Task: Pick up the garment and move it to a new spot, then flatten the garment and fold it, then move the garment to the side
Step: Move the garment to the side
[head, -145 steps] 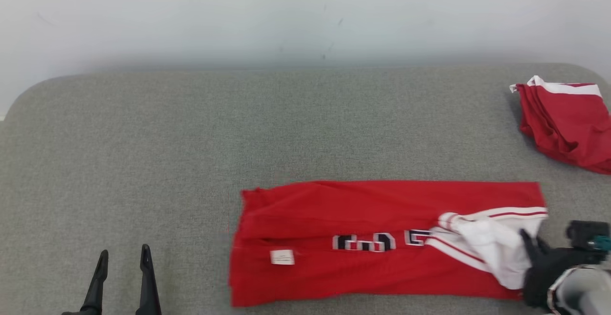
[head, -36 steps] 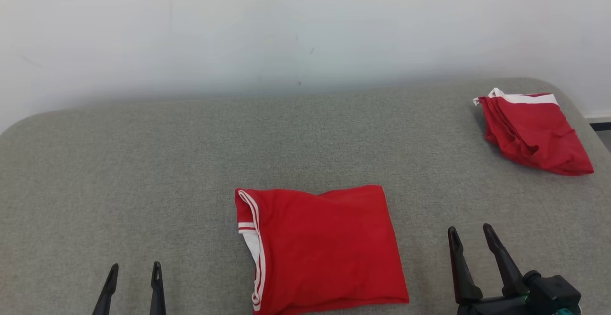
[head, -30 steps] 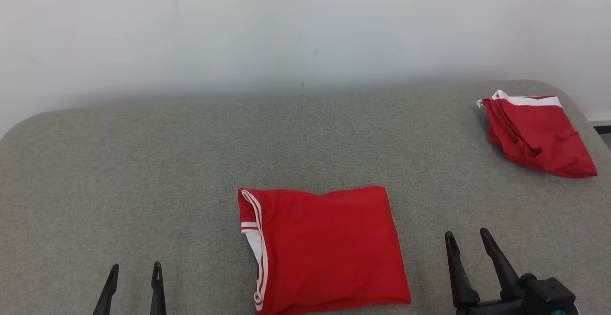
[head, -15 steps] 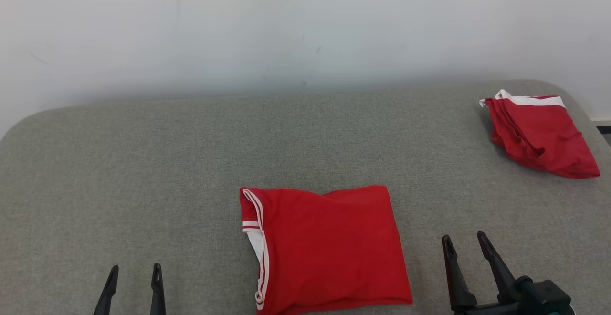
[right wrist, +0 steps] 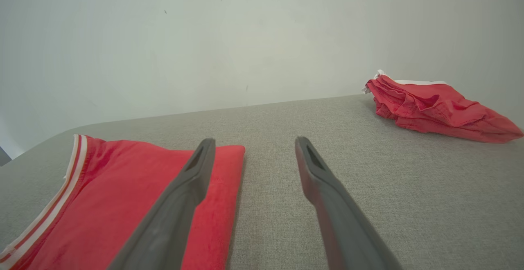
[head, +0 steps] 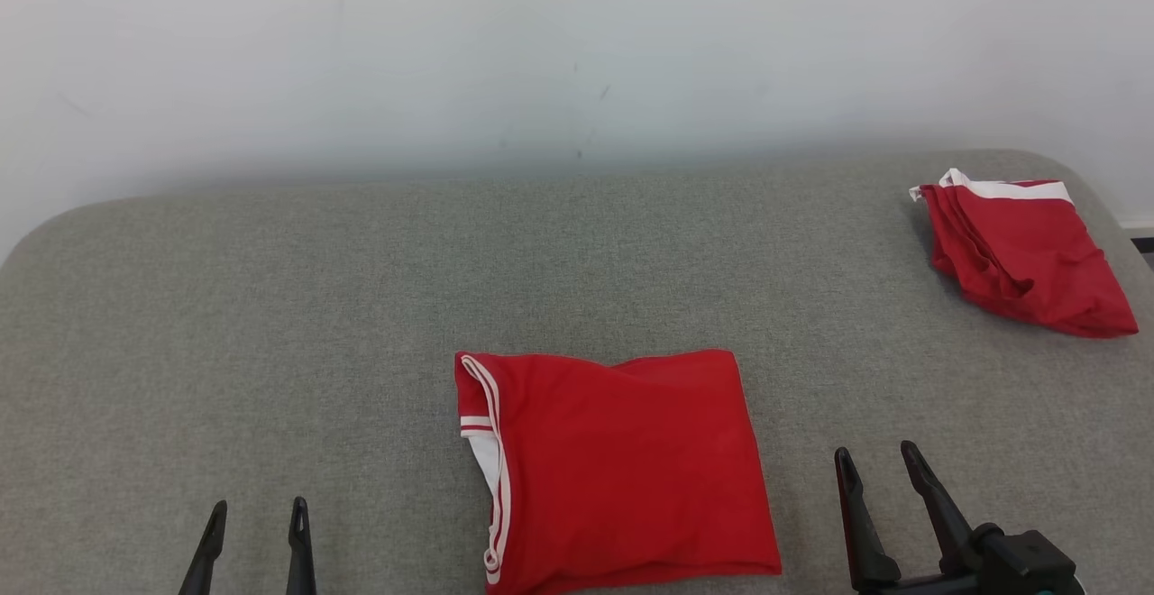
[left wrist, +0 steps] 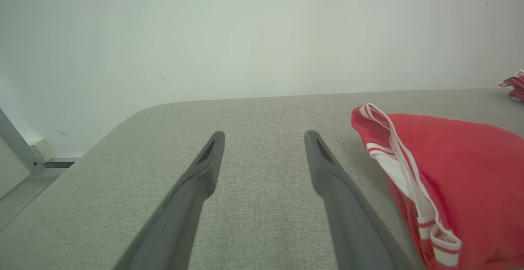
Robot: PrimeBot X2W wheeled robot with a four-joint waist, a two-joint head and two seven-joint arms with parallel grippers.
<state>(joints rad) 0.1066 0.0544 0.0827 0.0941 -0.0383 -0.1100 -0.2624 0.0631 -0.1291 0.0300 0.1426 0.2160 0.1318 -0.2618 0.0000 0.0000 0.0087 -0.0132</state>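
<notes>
Both the left gripper (head: pixel 257 514) and right gripper (head: pixel 874 457) hover with fingers spread wide (nothing between them), flanking the folded red garment (head: pixel 622 469) lying on the grey table (head: pixel 270 306).

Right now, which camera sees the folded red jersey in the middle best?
The head view: it looks down on the whole folded red jersey. The left wrist view catches its white-striped end side-on; the right wrist view sees part, low and cut off.

left hand (head: pixel 257 516) spread empty, right hand (head: pixel 874 458) likewise
</notes>
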